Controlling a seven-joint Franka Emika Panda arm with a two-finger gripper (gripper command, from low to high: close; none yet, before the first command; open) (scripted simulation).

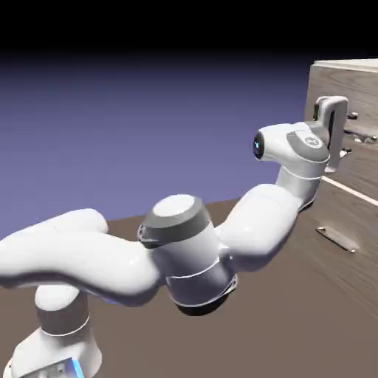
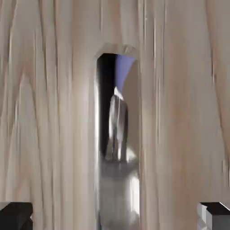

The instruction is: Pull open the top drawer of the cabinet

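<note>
Wood-grain panels of the cabinet (image 1: pixel 347 77) fill the exterior view's right edge, where the white arm (image 1: pixel 184 251) stretches from lower left and sets its gripper (image 1: pixel 348 136) against the top drawer (image 1: pixel 362 100), directly below the pale top slab (image 1: pixel 347 64). Its silver handle (image 1: pixel 362 137) sits at the fingers. A lower drawer's handle (image 1: pixel 336 239) lies beneath, untouched.

From the hand view, pale drawer wood (image 2: pixel 49 112) fills the frame, the handle (image 2: pixel 117 179) running vertically at centre. Two dark fingertips (image 2: pixel 215 215) stand spread wide, well apart from the bar on either side.
</note>
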